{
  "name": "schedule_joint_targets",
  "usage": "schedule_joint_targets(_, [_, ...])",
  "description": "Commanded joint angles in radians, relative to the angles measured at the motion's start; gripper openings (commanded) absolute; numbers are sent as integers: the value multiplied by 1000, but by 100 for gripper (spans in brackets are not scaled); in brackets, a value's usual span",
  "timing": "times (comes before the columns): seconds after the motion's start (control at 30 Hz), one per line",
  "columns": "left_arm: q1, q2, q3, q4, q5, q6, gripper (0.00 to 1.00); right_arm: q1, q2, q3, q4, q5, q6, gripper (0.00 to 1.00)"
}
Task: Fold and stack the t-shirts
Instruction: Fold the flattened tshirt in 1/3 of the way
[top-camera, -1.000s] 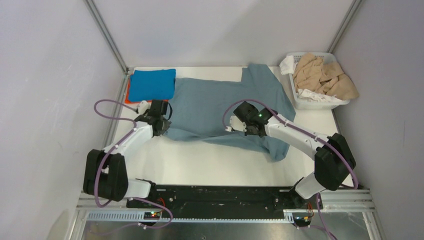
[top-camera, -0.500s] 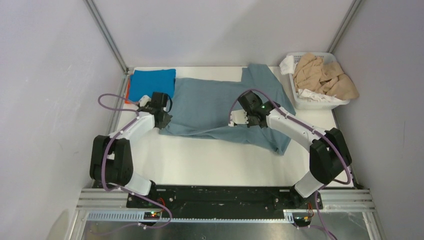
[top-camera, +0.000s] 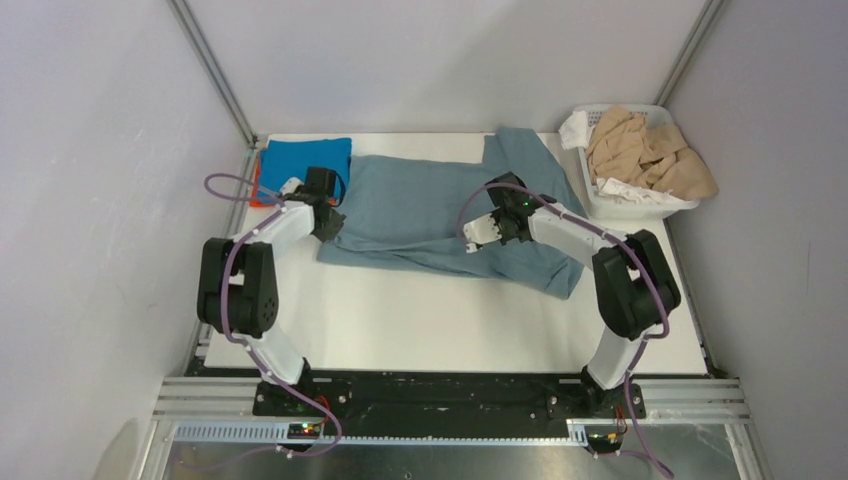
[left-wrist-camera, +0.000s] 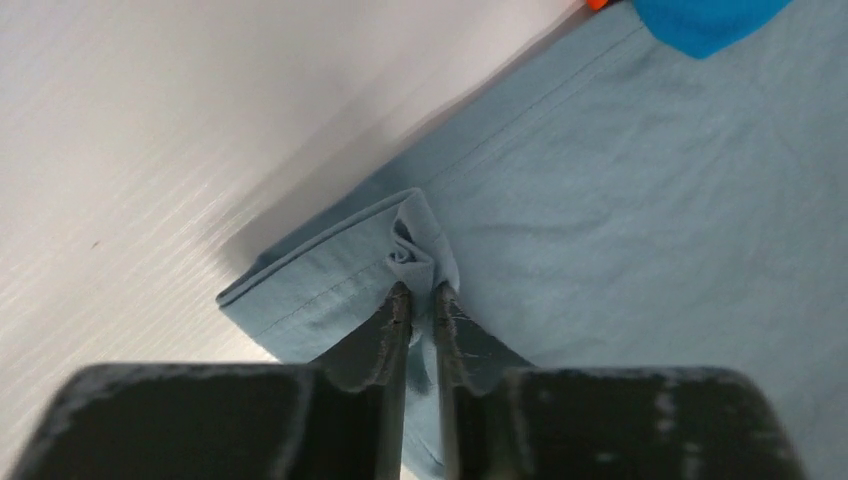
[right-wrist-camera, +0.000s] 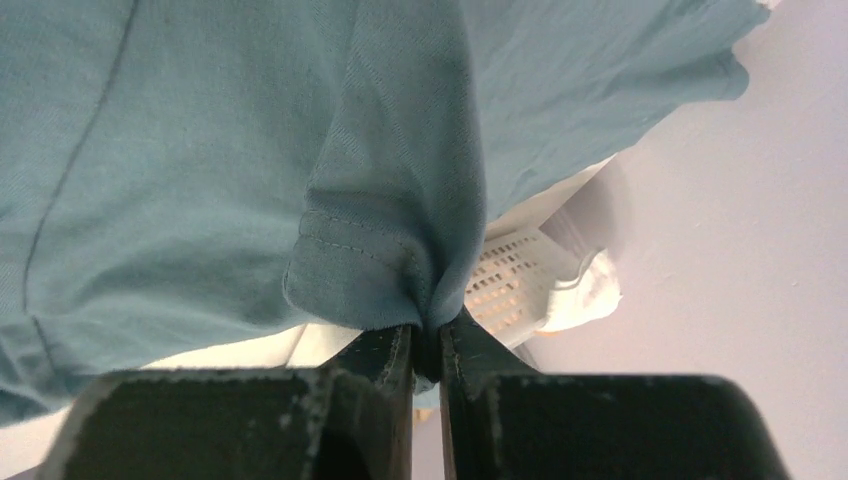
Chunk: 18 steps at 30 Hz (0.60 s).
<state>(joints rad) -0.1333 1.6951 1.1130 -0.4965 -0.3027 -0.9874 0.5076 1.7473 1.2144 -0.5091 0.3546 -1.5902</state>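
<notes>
The large grey-blue t-shirt (top-camera: 420, 205) lies spread across the far half of the table, its near edge folded up. My left gripper (top-camera: 327, 222) is shut on a pinched bunch of its hem (left-wrist-camera: 418, 250) at the shirt's left side. My right gripper (top-camera: 492, 228) is shut on a lifted fold of the same shirt (right-wrist-camera: 400, 240) near its middle. A folded bright blue t-shirt (top-camera: 303, 162) lies on an orange one (top-camera: 256, 188) at the far left. Tan t-shirts (top-camera: 645, 155) and white ones (top-camera: 575, 128) fill the basket.
The white slatted basket (top-camera: 640, 205) stands at the far right corner and also shows in the right wrist view (right-wrist-camera: 510, 280). Metal frame posts rise at both far corners. The white table (top-camera: 440, 325) is bare between the shirt and the arm bases.
Both grippers have moved away from the arm bases toward the far side, carrying the shirt's near edge up over the rest. The near part of the shirt now lies folded back.
</notes>
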Motion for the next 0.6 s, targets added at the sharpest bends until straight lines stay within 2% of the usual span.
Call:
schedule_joint_targets(0.0, [23,34,69,2,-39,-7,30,-34,54,40,197,-65,-122,0])
schedule_joint_targets(0.03, [27,37,75,2,-49,-8,35,-38,70,40,220,-74,-134,0])
schedule_joint_targets(0.07, [28,42,91,2,-53,-8,52,-46,85,40,274,-95,-139,2])
schedule_joint_targets(0.1, [29,43,106,2,-64,-7,61,-49,93,41,300,-112,-149,13])
schedule_joint_targets(0.13, [29,40,112,2,-66,0,84,-57,105,42,355,-120,-154,50])
schedule_joint_targets(0.17, [30,38,123,1,-70,4,92,-60,111,42,385,-129,-160,87])
schedule_joint_targets(0.2, [30,27,126,0,-72,13,98,-67,118,43,428,-128,-161,93])
schedule_joint_targets(0.23, [30,19,127,1,-73,22,99,-68,120,44,462,-120,-154,98])
schedule_joint_targets(0.4, [28,-83,96,1,-59,66,100,-85,21,38,471,-147,1,99])
schedule_joint_targets(0.5, [20,-122,68,1,-26,112,100,-88,-59,-15,654,-107,137,99])
schedule_joint_targets(0.57, [9,-135,58,2,5,142,100,-87,-115,-30,778,-30,319,99])
